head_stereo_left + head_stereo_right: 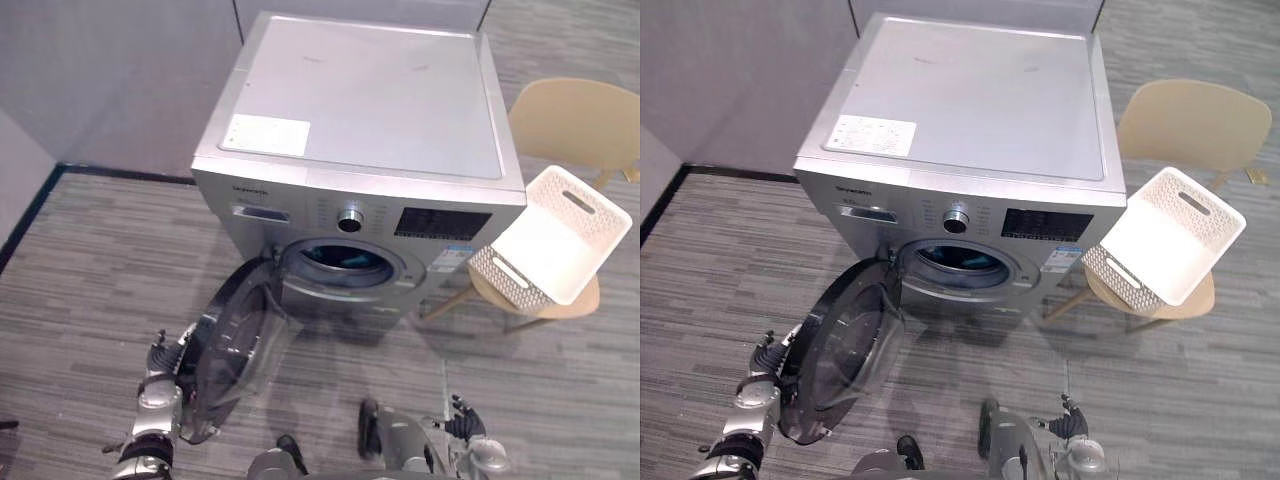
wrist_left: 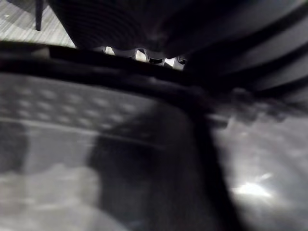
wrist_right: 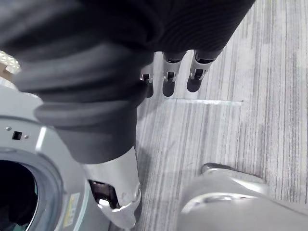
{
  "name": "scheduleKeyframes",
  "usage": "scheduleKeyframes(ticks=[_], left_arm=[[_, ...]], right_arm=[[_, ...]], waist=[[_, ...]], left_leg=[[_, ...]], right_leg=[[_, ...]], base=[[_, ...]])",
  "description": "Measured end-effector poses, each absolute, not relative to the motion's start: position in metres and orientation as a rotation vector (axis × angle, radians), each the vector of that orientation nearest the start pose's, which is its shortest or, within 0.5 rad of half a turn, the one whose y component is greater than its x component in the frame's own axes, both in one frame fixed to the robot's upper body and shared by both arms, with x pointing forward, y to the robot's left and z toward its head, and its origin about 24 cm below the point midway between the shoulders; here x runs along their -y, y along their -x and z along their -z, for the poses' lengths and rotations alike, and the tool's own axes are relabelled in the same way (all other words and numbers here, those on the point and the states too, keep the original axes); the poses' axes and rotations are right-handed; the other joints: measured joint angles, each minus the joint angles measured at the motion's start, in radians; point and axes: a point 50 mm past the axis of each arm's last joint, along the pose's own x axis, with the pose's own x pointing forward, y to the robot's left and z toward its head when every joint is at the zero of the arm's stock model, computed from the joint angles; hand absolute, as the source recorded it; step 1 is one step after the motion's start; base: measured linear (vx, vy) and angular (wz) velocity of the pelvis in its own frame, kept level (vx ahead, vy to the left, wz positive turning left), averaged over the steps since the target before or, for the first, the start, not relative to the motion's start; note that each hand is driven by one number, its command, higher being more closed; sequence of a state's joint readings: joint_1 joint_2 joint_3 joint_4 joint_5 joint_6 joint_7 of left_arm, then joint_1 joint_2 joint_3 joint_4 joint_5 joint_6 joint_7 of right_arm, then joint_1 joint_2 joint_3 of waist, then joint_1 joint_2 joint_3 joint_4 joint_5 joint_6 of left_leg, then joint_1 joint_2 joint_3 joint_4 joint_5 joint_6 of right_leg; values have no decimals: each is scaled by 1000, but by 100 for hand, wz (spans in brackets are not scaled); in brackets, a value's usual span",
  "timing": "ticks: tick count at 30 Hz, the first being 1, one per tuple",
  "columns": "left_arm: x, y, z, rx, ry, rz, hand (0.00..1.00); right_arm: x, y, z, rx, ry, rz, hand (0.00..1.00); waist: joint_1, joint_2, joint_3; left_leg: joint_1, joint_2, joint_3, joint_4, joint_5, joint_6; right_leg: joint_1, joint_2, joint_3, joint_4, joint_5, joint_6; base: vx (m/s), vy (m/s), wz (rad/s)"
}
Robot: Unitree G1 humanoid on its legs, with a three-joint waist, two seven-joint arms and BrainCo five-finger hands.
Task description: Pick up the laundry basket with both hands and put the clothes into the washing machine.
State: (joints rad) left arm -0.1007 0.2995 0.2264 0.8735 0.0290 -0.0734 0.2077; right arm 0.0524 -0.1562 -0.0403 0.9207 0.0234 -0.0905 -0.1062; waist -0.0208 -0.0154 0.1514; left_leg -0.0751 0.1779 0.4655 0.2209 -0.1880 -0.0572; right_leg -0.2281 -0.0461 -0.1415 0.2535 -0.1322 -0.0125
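**Two hands low, basket on chair**

White laundry basket (image 1: 550,240) lies tilted on the tan chair (image 1: 575,125), right of the washing machine (image 1: 360,110). The door (image 1: 235,350) is open to the left, with something dark blue inside. Left hand (image 1: 160,400) is near left, against the door edge; its fingers are spread. Right hand (image 3: 168,77) is near right, fingers loosely straight, empty.

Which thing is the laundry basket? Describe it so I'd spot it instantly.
Find the big silver washing machine in the middle, its round door open. To its right stands a tan chair, and the laundry basket sits tilted on the seat. Unlike its neighbours it is white, with perforated walls and slot handles.
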Motion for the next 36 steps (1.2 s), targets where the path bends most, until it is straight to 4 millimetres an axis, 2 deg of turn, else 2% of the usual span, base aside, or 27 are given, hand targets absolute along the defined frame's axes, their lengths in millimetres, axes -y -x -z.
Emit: scheduleKeyframes(ticks=[1,2,4,5,7,8,9,11,14,16,17,18,19,20,21,22,24,25,27,31,33,35,36], left_arm=[[-282,-201,84,-645,-256,-466,0],[-277,-204,84,-644,-255,-448,0],[-256,-216,87,-647,-219,-395,0],[-238,-223,89,-642,-185,-351,0],[-220,-226,92,-645,-145,-313,0],[-203,-225,96,-654,-110,-279,0],[-195,-225,97,-657,-91,-267,0],[-159,-227,99,-664,-26,-204,0],[-122,-231,96,-653,-47,-81,0],[-75,-240,84,-600,-127,87,0],[-64,-241,81,-582,-148,135,0],[-33,-240,71,-523,-196,286,0],[5,-237,52,-440,-172,419,0],[22,-239,39,-381,-160,483,0],[49,-245,9,-256,-114,571,0],[67,-252,-18,-152,-66,604,0],[66,-260,-37,-67,4,584,0],[61,-264,-34,-82,8,555,0],[49,-269,-19,-157,-19,498,0],[22,-264,13,-272,-76,433,0],[9,-256,28,-324,-92,410,0],[4,-247,39,-365,-94,405,0],[1,-242,45,-382,-104,409,0]], right_arm=[[212,-157,130,-824,143,213,0],[206,-164,128,-807,138,205,0],[184,-176,124,-785,132,172,0],[165,-185,119,-744,111,143,0],[150,-194,112,-702,86,117,0],[139,-200,107,-667,69,98,0],[137,-202,105,-659,66,99,0],[132,-198,106,-668,72,110,0],[132,-193,109,-690,86,125,0],[121,-189,109,-689,124,86,0],[117,-186,109,-685,132,69,0],[108,-182,105,-660,142,33,0],[100,-178,101,-639,143,1,0],[96,-175,100,-633,142,-13,0],[91,-173,99,-621,155,-38,0],[91,-171,98,-612,169,-39,0],[95,-169,98,-615,186,-13,0],[100,-165,101,-628,201,12,0],[104,-166,101,-626,218,42,0],[105,-166,107,-659,245,41,0],[105,-175,113,-687,277,36,0],[101,-191,116,-726,311,21,0],[96,-206,113,-722,327,1,0]], waist=[[7,14,4],[6,14,4],[6,15,6],[8,15,6],[9,16,6],[8,16,6],[7,17,6],[-3,19,6],[-23,19,6],[-40,19,6],[-48,22,7],[-68,25,7],[-89,25,7],[-97,24,8],[-121,25,7],[-144,26,6],[-168,27,6],[-167,28,5],[-168,28,5],[-151,29,5],[-144,29,4],[-111,29,4],[-93,29,4]], left_leg=[[-35,19,-4,-4,28,-8],[-43,23,-10,-8,39,-9],[-52,28,-55,-12,61,-22],[-50,26,-92,-12,77,-38],[-50,24,-139,-11,83,-45],[-50,21,-182,-13,88,-53],[-50,19,-196,-15,88,-52],[-38,10,-210,-44,97,-47],[-19,-5,-205,-74,102,-39],[-3,-20,-170,-91,108,-32],[2,-22,-161,-98,108,-32],[16,-26,-143,-111,108,-31],[36,-32,-114,-122,102,-25],[45,-36,-97,-127,98,-21],[61,-41,-66,-141,90,-19],[70,-45,-36,-147,80,-18],[94,-45,4,-147,77,-15],[106,-44,-4,-150,75,-16],[109,-43,-30,-153,75,-17],[105,-42,-102,-153,80,-22],[105,-48,-162,-158,90,-20],[102,-67,-214,-184,114,-12],[92,-80,-246,-194,127,-3]], right_leg=[[27,30,-8,-123,79,-1],[34,36,-15,-151,98,-6],[57,45,-48,-185,114,-18],[87,51,-76,-208,120,-27],[104,57,-92,-222,126,-35],[104,60,-90,-223,131,-42],[103,61,-87,-224,133,-45],[113,63,-74,-259,163,-44],[137,61,-60,-316,200,-33],[141,51,-22,-352,231,-25],[138,48,-13,-352,234,-23],[136,43,8,-352,238,-16],[136,41,38,-352,242,-11],[135,40,55,-352,244,-7],[128,40,89,-352,248,-2],[119,39,120,-352,253,4],[121,48,160,-352,266,1],[124,53,177,-352,269,-2],[125,55,168,-352,269,-2],[156,54,95,-354,262,7],[184,44,36,-357,255,15],[195,26,-15,-360,252,15],[195,12,-44,-360,249,11]], base=[[-37,-89,-6],[-56,-99,13],[-66,-93,49],[-67,-81,60],[-73,-63,33],[-66,-45,3],[-66,-26,-10],[-67,31,-12],[-53,64,-14],[-61,76,-40],[-59,70,-42],[-47,68,-52],[-38,71,-61],[-28,82,-77],[-16,82,-83],[-13,79,-84],[33,52,-86],[65,20,-63],[65,-8,7],[17,0,54],[-28,17,78],[-73,39,75],[-85,49,78]])
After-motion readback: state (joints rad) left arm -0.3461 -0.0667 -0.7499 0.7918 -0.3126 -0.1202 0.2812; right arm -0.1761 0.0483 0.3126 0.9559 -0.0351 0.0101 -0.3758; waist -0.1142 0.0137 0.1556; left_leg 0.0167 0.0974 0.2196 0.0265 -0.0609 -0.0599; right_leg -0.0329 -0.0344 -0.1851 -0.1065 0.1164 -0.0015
